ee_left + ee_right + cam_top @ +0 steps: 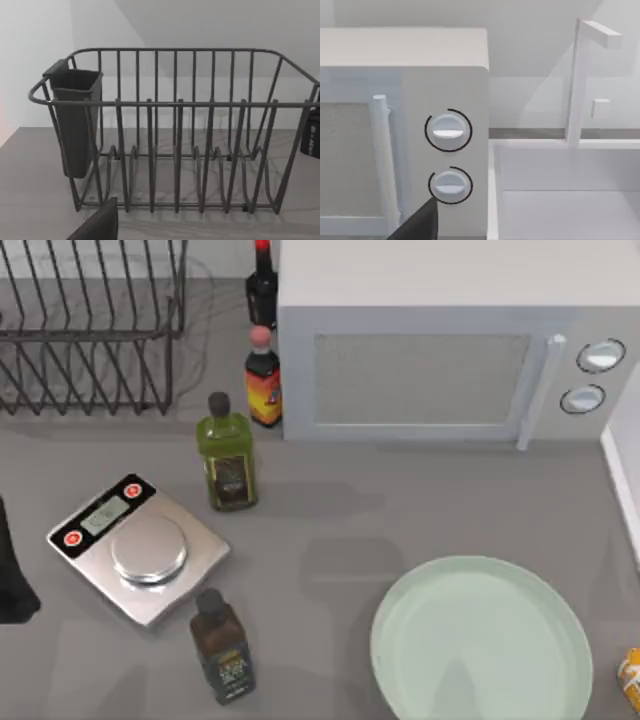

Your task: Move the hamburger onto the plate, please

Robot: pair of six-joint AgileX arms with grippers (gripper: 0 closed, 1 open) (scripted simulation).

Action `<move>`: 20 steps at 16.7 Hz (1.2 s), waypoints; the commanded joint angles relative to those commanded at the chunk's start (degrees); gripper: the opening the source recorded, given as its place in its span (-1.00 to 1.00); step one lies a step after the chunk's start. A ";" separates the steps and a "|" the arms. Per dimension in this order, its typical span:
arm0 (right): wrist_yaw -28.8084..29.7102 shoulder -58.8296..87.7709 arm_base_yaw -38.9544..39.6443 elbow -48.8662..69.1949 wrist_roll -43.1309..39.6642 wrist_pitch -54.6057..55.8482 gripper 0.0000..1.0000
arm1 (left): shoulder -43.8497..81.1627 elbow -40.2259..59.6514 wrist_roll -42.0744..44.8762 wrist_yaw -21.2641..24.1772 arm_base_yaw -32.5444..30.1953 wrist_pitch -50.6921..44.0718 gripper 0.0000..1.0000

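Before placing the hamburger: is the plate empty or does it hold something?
Empty. The plate shows only bare mint surface; the hamburger lies beside its right rim.

I saw a pale mint-green plate (480,640) on the grey table (400,510), with an orange-yellow hamburger (630,677) at the right edge. The kitchen scale (138,548) was silver with two red buttons, and the microwave (440,340) white with a grey speckled door. The dish rack (175,130) was dark grey wire; one bottle (227,452) was olive green, another (222,646) dark brown.
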 joint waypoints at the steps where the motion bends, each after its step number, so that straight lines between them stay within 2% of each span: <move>1: 0.00 0.00 0.00 0.00 0.00 0.00 1.00 | 0.00 0.00 0.00 0.00 0.00 0.00 1.00; 7: -0.01 9.29 2.01 6.37 1.12 -7.92 1.00 | 0.00 0.00 0.00 0.00 0.00 0.00 1.00; 20: 0.28 66.96 11.91 37.13 6.26 -49.63 1.00 | 0.00 0.00 0.00 0.00 0.00 0.00 1.00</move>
